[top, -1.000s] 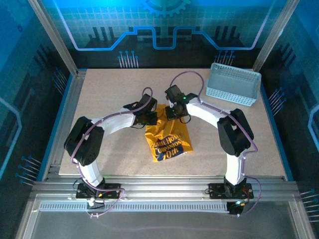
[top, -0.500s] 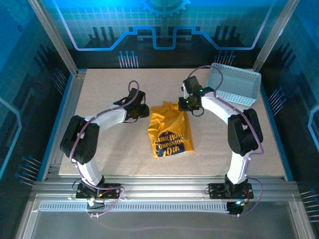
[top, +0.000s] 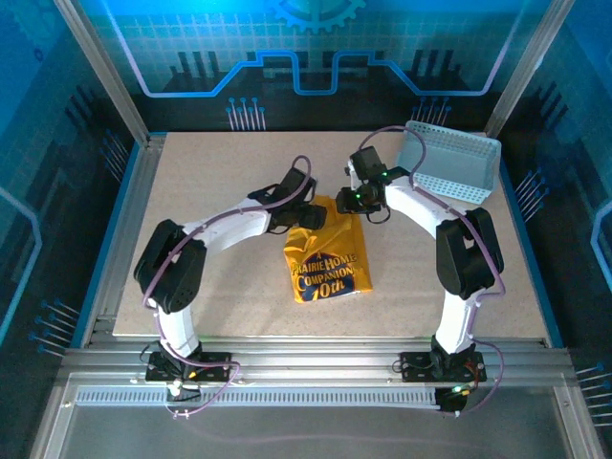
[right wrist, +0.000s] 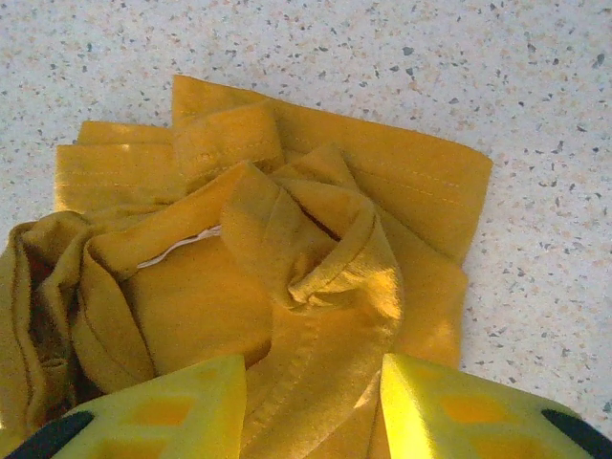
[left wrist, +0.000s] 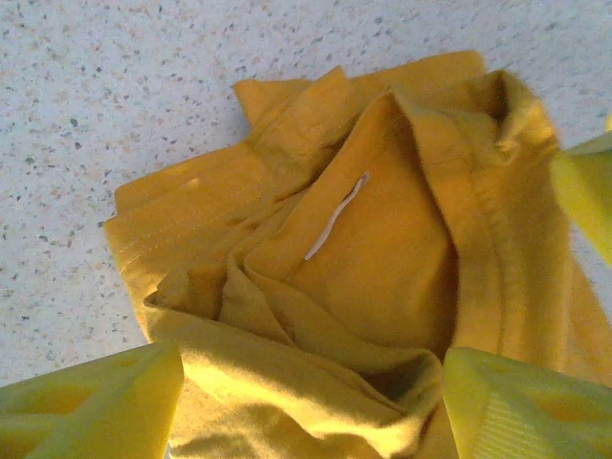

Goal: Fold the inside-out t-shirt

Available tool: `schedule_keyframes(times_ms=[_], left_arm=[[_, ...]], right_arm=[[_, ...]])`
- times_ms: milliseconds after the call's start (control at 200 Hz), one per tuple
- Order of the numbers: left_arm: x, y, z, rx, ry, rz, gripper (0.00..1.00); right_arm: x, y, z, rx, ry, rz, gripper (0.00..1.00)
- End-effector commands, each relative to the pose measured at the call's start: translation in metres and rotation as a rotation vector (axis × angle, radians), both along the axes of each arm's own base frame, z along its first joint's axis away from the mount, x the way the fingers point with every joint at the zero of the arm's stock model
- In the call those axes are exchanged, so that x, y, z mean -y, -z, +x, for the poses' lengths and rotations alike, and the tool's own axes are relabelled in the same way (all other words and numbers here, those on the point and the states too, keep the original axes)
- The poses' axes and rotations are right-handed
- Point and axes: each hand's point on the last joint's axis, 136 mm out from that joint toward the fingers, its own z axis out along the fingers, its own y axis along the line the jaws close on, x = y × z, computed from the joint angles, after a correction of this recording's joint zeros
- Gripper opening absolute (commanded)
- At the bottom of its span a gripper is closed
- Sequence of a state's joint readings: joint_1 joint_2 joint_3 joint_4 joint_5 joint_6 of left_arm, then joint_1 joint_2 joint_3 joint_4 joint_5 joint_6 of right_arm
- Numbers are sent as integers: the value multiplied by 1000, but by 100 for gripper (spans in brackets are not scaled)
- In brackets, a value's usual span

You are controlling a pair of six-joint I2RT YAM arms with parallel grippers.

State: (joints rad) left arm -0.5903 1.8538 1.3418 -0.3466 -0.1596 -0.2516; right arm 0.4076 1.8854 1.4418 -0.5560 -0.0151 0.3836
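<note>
T-shirt point(top: 325, 260) lies in a loose bundle on the table point(top: 201, 172), approx ctr, a bit right of the middle. Its near part lies flat w/ a dark blue print point(top: 323, 277) face up. The far end is bunched, and both grippers sit over that end. L gripper point(top: 308, 216) is at the far-left corner of the cloth and R gripper point(top: 360, 203) at the far-right corner. They are near each other, w/ the bunched edge btwn them.

L wrist cam: L gripper point(left wrist: 311, 382) has its jaws wide apart, one finger point(left wrist: 91, 402) low left and the other low right. Rumpled yellow folds lie btwn and beyond them, not pinched. A small white tag point(left wrist: 337, 215) shows on a smooth panel inside the folds, farther out from the fingers. Stitched hems lie on the left, w/ speckled tabletop past them.

R wrist cam: R gripper point(right wrist: 314, 382) has its jaws part-way apart, narrower than the L. A ridge of cloth runs into the gap; can't tell if the pads touch it. The cloth rests on the table. The tag's edge peeks out left of ctr, and folded hemmed edges lie on the far side.

Basket point(top: 449, 164): pale, perforated, in the far-right corner of the table. It is well apart from the t-shirt and close to the R arm point(top: 411, 206). It sits flat, and its inside can't be made out.
</note>
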Motion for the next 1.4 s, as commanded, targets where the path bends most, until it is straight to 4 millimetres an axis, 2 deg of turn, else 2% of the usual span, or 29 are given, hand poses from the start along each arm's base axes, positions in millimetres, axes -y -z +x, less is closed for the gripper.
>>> schedule_keyframes(times_ms=[0,125,245,360,440,490,600,705,850,990,1051,1101,1231,1321,1396], left_arm=[[-5,20,7,-34,-1,100,72],[-3,29,8,-51,4,106,66],[-3,32,9,-51,-2,101,45],[-4,26,12,-25,-18,88,28],[-6,20,16,-4,-39,66,17],[-10,15,19,4,-65,41,7],[-21,4,28,19,-127,-41,0],[-34,-13,34,49,-176,-116,0],[-56,-25,46,55,-261,-219,3],[-67,-11,55,-6,-314,-283,9],[-68,2,57,-41,-324,-280,18],[-70,13,58,-78,-346,-278,19],[-87,37,65,-159,-425,-317,30],[-95,37,73,-160,-431,-302,47],[-100,29,77,-129,-412,-245,57]], right_arm=[[-3,4,1,0,-12,-19,43],[-5,11,2,-11,-13,-16,47],[-9,20,7,-26,-18,-11,48],[-12,32,14,-45,-17,-26,46],[-10,36,18,-43,-8,-49,38],[-8,36,21,-35,-3,-65,30],[-3,28,25,-8,1,-95,13],[2,16,27,16,0,-107,6],[8,2,29,23,16,-45,6],[15,1,33,12,46,16,6],[16,3,34,5,54,35,7],[18,5,36,2,64,47,8],[21,8,48,-7,78,79,18],[24,8,59,-11,72,48,37],[30,9,64,-7,76,-9,44]])
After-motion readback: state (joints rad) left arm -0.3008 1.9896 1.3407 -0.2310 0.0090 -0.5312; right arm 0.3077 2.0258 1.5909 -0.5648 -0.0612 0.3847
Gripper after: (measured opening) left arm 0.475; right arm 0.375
